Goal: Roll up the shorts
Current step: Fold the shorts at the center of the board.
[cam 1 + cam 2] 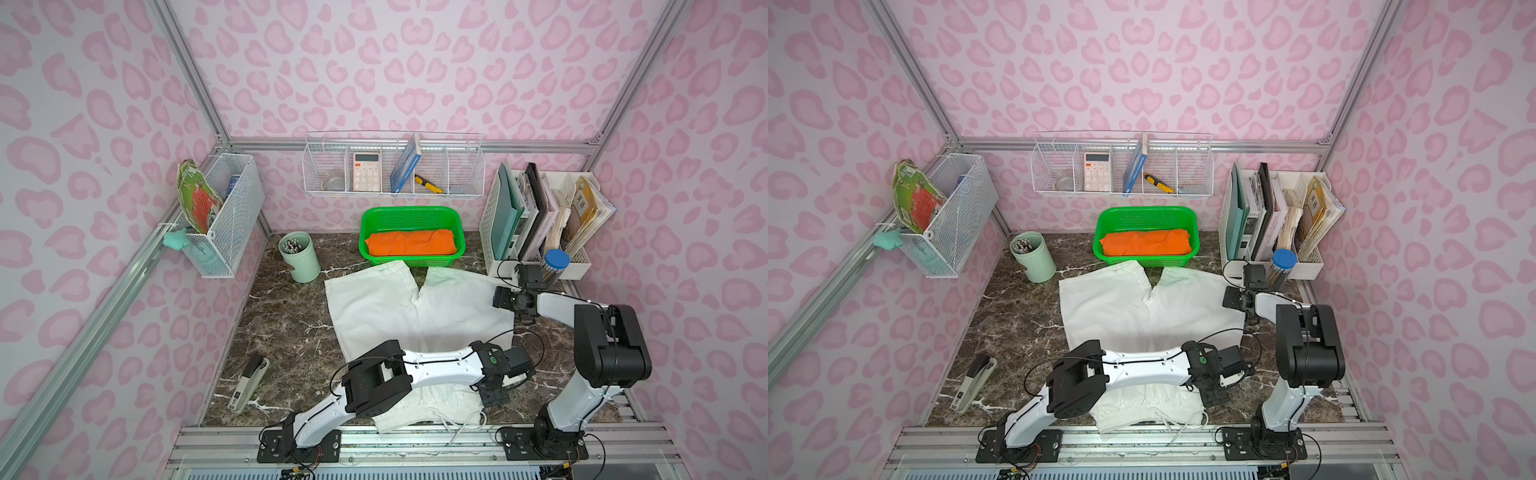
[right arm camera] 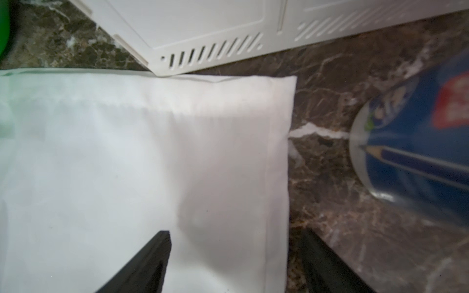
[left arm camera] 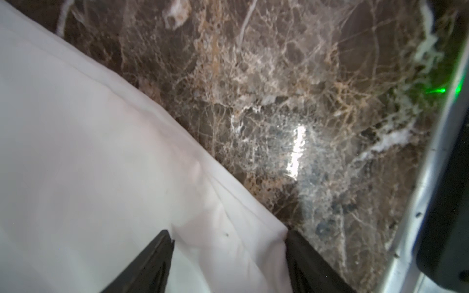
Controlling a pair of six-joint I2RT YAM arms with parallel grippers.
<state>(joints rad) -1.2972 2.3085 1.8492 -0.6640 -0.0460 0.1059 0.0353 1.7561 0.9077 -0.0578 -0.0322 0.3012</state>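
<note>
The shorts lie flat on the dark worktop. They run long from the waistband, close to the robot, out to the two legs, which end just by the green basket.

Both tools are at the same side of the shorts, the robot's right side. The right tool is at the far corner of the right leg, near the white file rack. Its fingers stand wide apart, one over the cloth and one over the bare worktop, so the side edge runs between them.

The left arm lies across the shorts. The left tool is at that same edge, close to the waistband. Its fingers are apart too, with the cloth edge between them and not yet pinched.

I think the next move is to grab this long edge at both ends and fold it over toward the other leg.
</note>
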